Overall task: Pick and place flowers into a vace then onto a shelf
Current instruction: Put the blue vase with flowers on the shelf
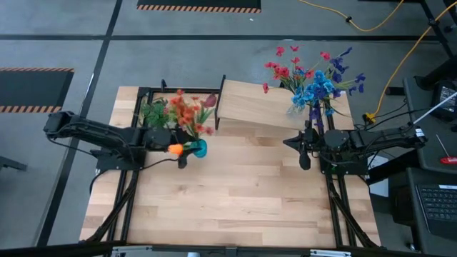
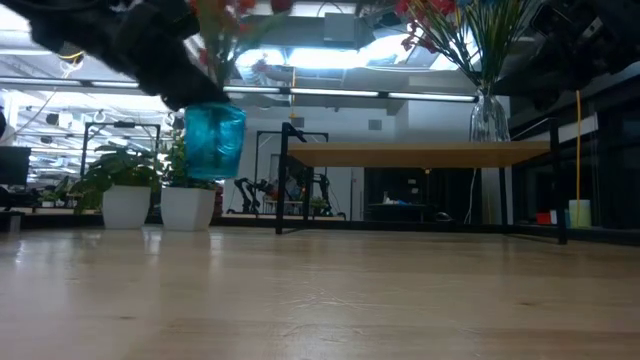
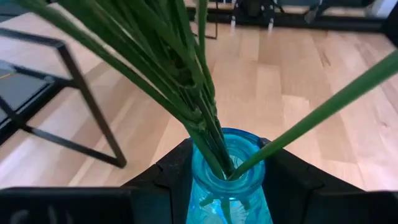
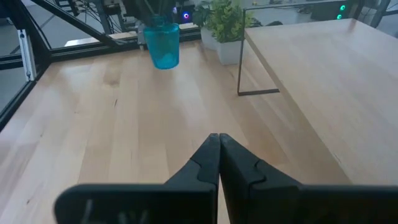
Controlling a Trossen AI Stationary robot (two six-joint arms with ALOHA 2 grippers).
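Left gripper point(image 3: 227, 186): I see it clamped on the blue vase point(image 2: 214, 140), lifted left of the shelf point(image 1: 250, 107).
Flowers point(image 1: 187, 111): stems upright in vase.
Right gripper point(image 4: 218, 155): fingers together, in front of shelf's right part.

The left claw point(image 3: 227, 186) grips a blue vase point(image 3: 227, 193), one dark finger point(image 3: 165, 177) on each side of its neck. Green flower stems point(image 3: 180, 81) stand bunched in its mouth, and one stem leans away from the rest. Below lies the wooden counter point(image 3: 273, 81), with black metal legs point(image 3: 87, 106) standing near.

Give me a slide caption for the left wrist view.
Left hand grips a blue vase of green flower stems above the wooden table.
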